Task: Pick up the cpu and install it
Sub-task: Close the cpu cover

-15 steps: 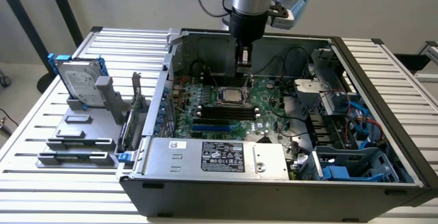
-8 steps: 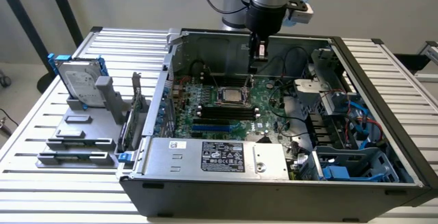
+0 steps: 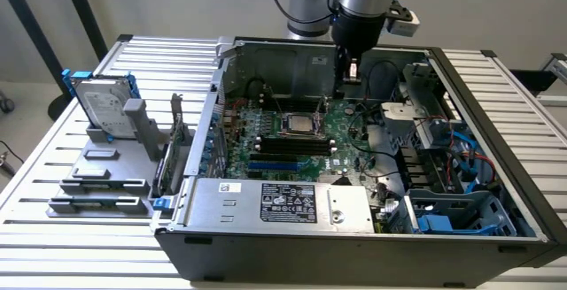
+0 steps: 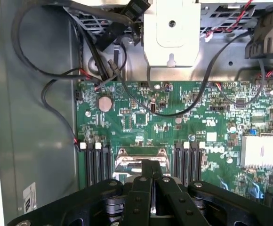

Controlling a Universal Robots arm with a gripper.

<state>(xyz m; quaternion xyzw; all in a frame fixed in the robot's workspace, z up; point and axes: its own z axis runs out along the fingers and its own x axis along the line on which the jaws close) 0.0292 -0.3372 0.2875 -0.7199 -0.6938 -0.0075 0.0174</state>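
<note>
A black gripper (image 3: pixel 352 71) on a grey and blue arm hangs inside an open computer case (image 3: pixel 354 243). The jaws are seen pressed together, with nothing clamped between them. The cpu (image 3: pixel 298 123), a small silver square, appears to lie in the socket (image 4: pixel 122 157) on the green board (image 4: pixel 174 117), below the jaws and to the left of them. In the wrist view the socket's metal frame is partly covered by the closed fingertips (image 4: pixel 150 172), and the chip itself cannot be made out there.

The step in hand is judged to be the seating of the cpu. For this to be done well, the jaws should be kept square over the chip, any contact should be made flat, light and straight down, and sideways drag should be avoided, since a tilted chip could harm the socket. The black cables (image 4: pixel 95 47) to the right of the jaws and the memory slots (image 4: pixel 96 165) to either side should be left untouched.

The case is laid on a white slatted table (image 3: pixel 80 250). Well away from the jaws, outside the case, a grey tray (image 3: pixel 97 204) with a hard drive (image 3: pixel 102 107) is seen. A pale wall (image 3: pixel 177 4) is seen behind.
</note>
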